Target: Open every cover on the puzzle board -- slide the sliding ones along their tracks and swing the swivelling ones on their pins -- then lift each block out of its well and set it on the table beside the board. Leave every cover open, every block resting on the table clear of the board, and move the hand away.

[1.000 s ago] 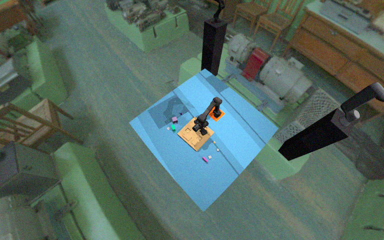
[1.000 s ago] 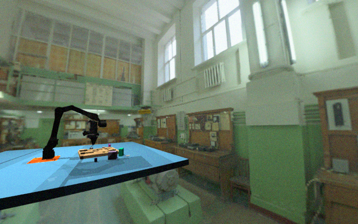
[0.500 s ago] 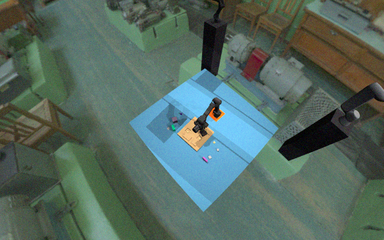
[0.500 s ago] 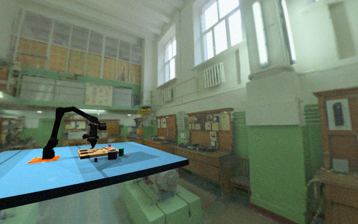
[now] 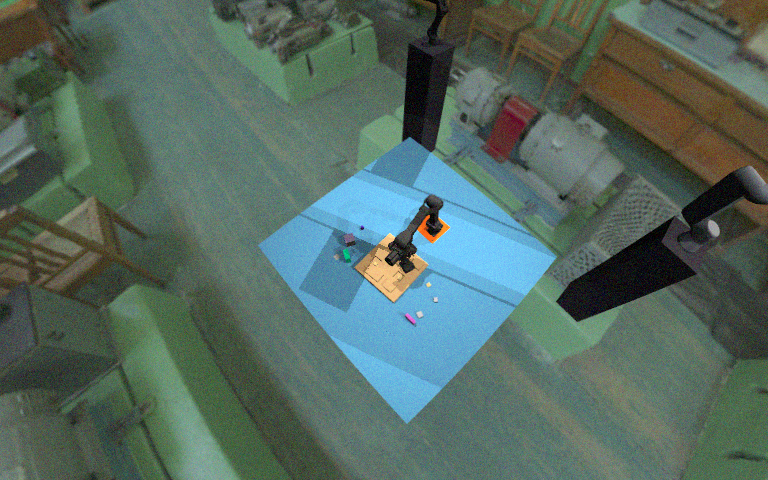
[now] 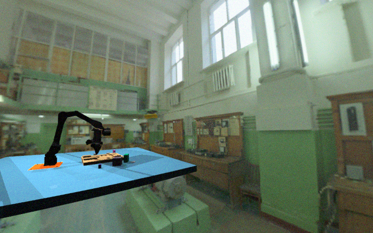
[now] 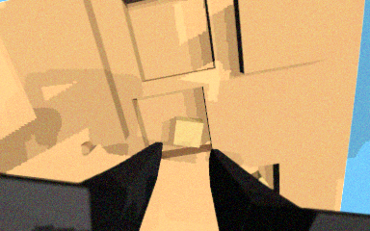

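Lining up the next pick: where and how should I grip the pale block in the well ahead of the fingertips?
Come straight down and pinch two opposite upright sides of the pale block. It looks squarish, and the well's walls surround it, blocking a sideways approach.

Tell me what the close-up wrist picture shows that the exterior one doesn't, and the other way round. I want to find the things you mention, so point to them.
Only the wrist view shows inside a square well, where a pale yellow block (image 7: 188,133) sits, seen just beyond the hand's parted fingertips.

Only the exterior view shows the arm's orange base plate (image 6: 59,164), a green block (image 6: 126,158), a larger purple block (image 6: 117,161) and the room's tall windows (image 6: 245,25).

Both show the wooden puzzle board (image 6: 94,161) (image 7: 289,115), the blue table top (image 6: 82,186) (image 7: 358,178) and the dark hand (image 6: 96,152) (image 7: 186,152) above the board.
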Controlling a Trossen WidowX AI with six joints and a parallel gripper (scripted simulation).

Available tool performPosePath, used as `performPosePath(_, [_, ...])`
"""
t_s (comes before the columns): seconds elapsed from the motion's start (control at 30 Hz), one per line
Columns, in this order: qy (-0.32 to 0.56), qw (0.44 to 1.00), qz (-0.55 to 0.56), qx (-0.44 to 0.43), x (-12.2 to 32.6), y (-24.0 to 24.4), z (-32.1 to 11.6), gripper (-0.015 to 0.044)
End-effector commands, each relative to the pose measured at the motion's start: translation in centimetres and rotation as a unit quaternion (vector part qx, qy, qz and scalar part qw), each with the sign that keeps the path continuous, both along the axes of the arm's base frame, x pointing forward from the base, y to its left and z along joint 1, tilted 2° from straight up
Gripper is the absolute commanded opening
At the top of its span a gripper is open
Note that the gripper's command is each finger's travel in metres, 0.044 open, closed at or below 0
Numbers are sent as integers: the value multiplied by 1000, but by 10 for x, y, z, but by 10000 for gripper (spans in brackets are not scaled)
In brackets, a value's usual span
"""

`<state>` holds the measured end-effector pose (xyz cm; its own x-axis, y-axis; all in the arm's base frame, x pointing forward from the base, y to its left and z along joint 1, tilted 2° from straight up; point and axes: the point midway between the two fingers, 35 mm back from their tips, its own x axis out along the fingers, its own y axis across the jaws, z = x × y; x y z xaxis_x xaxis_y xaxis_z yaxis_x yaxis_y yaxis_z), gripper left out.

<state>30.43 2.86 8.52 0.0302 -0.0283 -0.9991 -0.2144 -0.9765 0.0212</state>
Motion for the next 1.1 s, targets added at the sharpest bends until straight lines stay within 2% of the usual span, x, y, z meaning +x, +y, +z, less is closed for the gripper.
performPosePath(0.0, [0,1000,0,-1,1,0,0,144])
performPosePath(1.07, [0,1000,0,-1,2,-1,-21,144])
